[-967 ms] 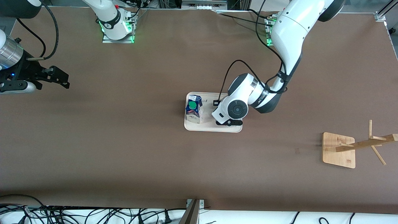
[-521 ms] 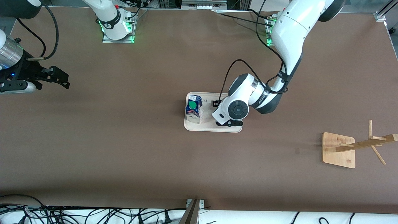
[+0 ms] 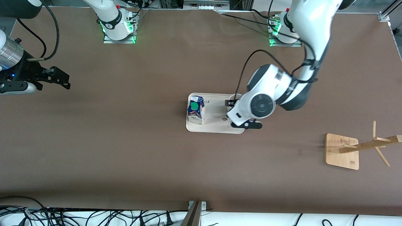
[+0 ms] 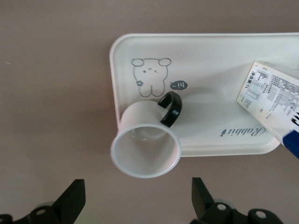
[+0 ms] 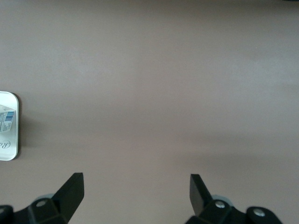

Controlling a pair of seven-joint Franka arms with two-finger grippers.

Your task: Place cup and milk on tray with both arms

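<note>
The cream tray (image 3: 213,123) lies mid-table. The milk (image 3: 195,111) stands upright on its end toward the right arm. The cup (image 4: 145,149), white with a black handle (image 4: 170,108), stands upright on the tray's other end beside the rabbit drawing. In the front view only its rim (image 3: 235,96) shows past the left hand. My left gripper (image 3: 241,114) hovers above that end of the tray, open and empty, clear of the cup in the left wrist view (image 4: 138,191). My right gripper (image 3: 61,80) waits open and empty over bare table (image 5: 135,186) at the right arm's end.
A wooden stand (image 3: 342,151) with a square base and slanted pegs sits near the left arm's end, nearer the front camera than the tray. The right wrist view catches a sliver of the tray (image 5: 9,149). Cables run along the table's front edge.
My left gripper has risen and shifted toward the left arm's end of the table, uncovering the cup standing on the tray. The right arm has not moved.
</note>
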